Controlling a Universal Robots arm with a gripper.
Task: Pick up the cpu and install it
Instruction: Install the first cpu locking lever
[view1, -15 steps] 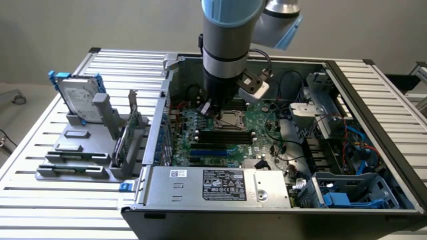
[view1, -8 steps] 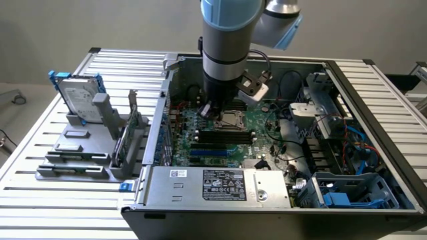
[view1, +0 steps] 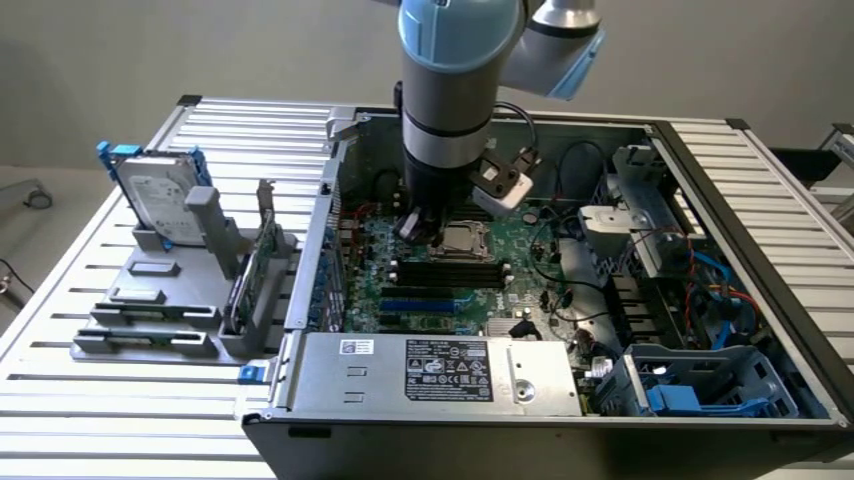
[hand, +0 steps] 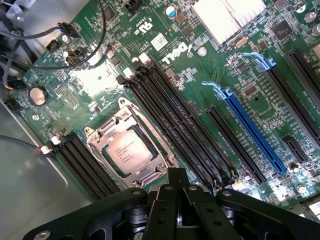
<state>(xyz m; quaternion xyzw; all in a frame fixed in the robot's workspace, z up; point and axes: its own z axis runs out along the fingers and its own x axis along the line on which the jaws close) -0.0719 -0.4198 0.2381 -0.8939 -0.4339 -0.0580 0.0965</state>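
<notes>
The cpu (view1: 463, 238) lies flat in the metal-framed socket (view1: 466, 251) on the green motherboard (view1: 534, 262), inside the open computer case (view1: 747, 250) that rests on the slatted tabletop (view1: 80, 400). In the wrist view the cpu (hand: 128, 152) shows its dull silver top with faint printing, seated square inside the socket frame (hand: 107, 131), and the black tool (hand: 176, 186) sits just beside it with its fingers drawn fully together and nothing between them. In the exterior view the tool (view1: 416, 225) hangs under the grey-and-blue arm (view1: 447, 90), low over the board and just to the exterior view's left of the cpu, not touching the chip as far as can be seen. Black memory slots (hand: 175, 120) run alongside the socket, and a long blue expansion slot (hand: 252, 130) lies farther along the board. At the near edge of the case sits the labelled power supply (view1: 447, 372). On the exterior view's left, close beside the case, a grey fixture (view1: 154, 300) on the tabletop holds a silver hard drive (view1: 160, 205) upright in a blue bracket.
</notes>
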